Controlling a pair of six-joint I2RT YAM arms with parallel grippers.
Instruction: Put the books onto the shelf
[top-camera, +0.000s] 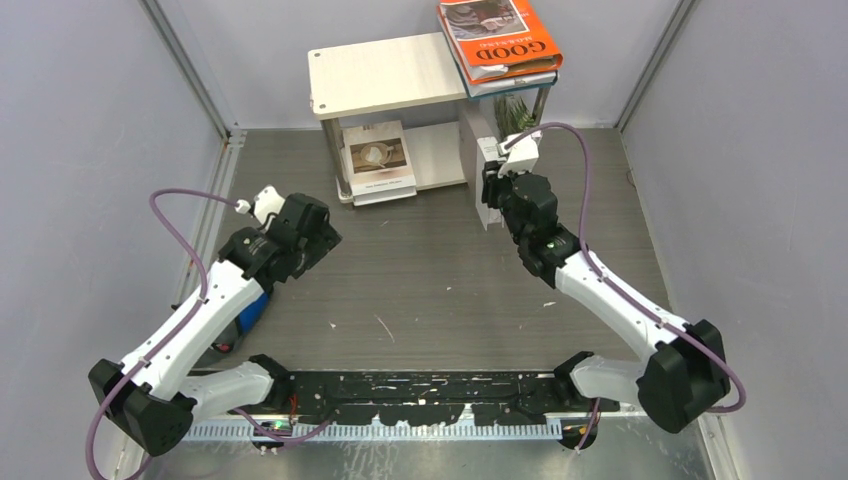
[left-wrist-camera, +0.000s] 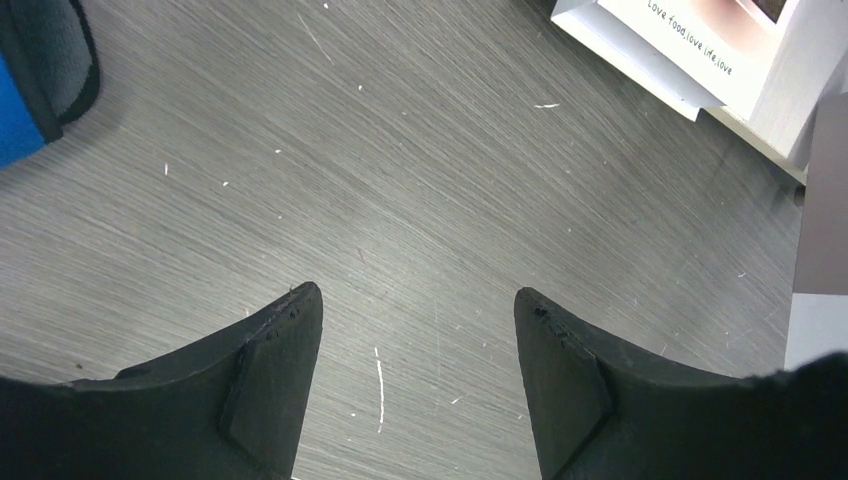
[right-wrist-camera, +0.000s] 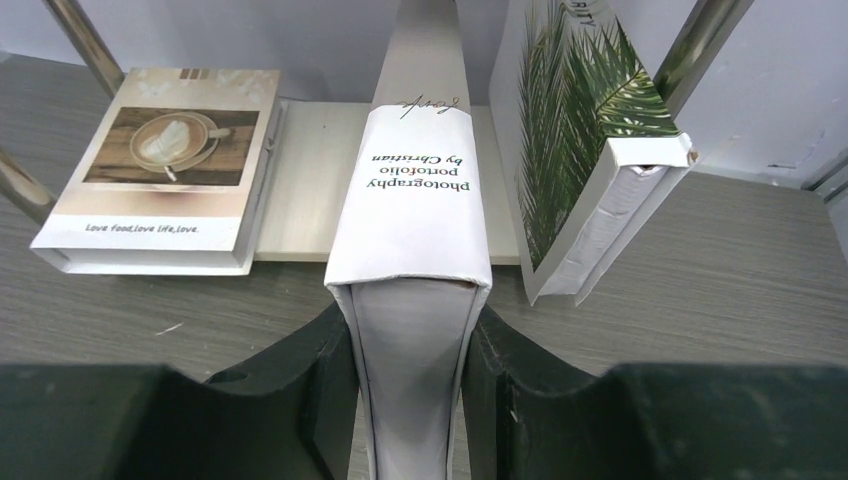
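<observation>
My right gripper (right-wrist-camera: 410, 340) is shut on a grey-white book (right-wrist-camera: 415, 200), which stands upright on its edge in front of the shelf's lower board (right-wrist-camera: 305, 180). In the top view this book (top-camera: 487, 180) is at the shelf's right front, with the right gripper (top-camera: 503, 192) in front of it. A beige cup book (right-wrist-camera: 160, 170) lies on the lower board at the left. The palm-leaf book (right-wrist-camera: 570, 150) leans upright at the right. The orange "GOOD" book (top-camera: 497, 35) tops a stack on the shelf (top-camera: 385, 75). My left gripper (left-wrist-camera: 418, 300) hangs open over bare table.
A small blue object (left-wrist-camera: 15, 110) lies beside my left arm, near the left wall (top-camera: 250, 310). Silver shelf legs (right-wrist-camera: 705, 40) flank the lower board. Grey walls close in the table on three sides.
</observation>
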